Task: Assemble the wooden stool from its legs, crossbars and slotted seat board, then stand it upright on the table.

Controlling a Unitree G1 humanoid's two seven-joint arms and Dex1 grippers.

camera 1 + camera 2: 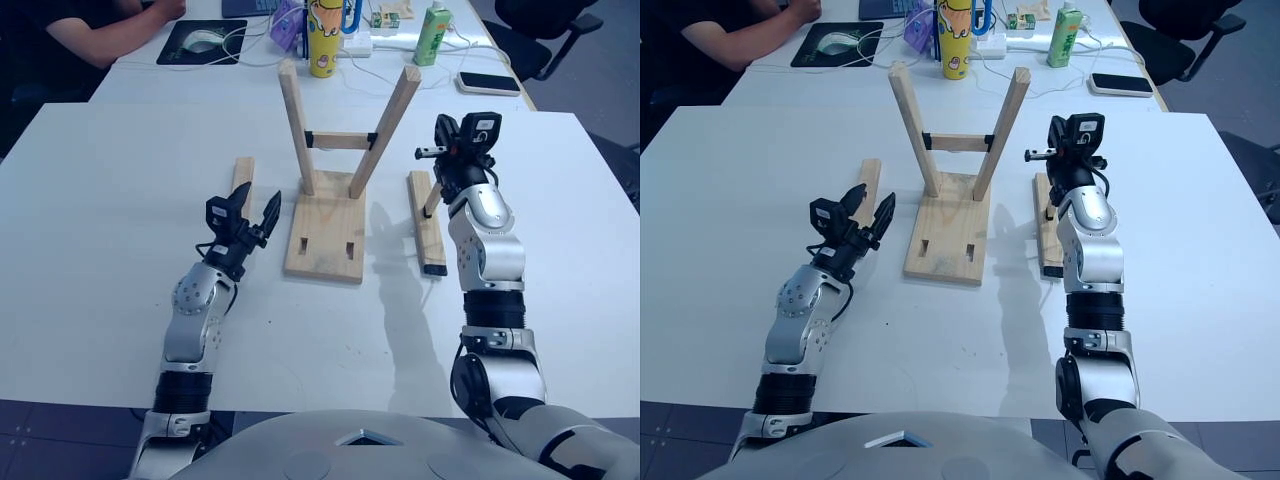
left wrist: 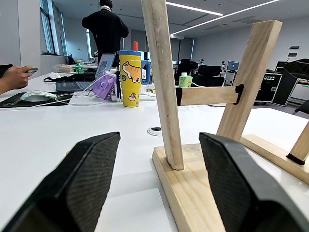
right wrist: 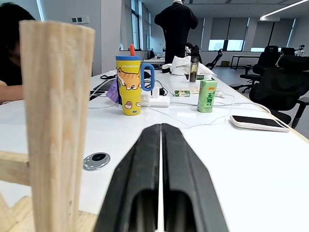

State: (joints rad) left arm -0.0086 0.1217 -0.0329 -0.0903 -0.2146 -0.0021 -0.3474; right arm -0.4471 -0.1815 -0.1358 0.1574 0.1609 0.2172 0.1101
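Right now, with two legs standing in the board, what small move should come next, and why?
Probably lower the left pincer onto the loose leg lying beside it, then close. The seat board has two empty slots waiting, and that pincer is open and near the spare leg.

White table [image 1: 120, 200]; ceiling strip lights [image 2: 193, 8] (lit); office chairs [image 1: 545, 28].
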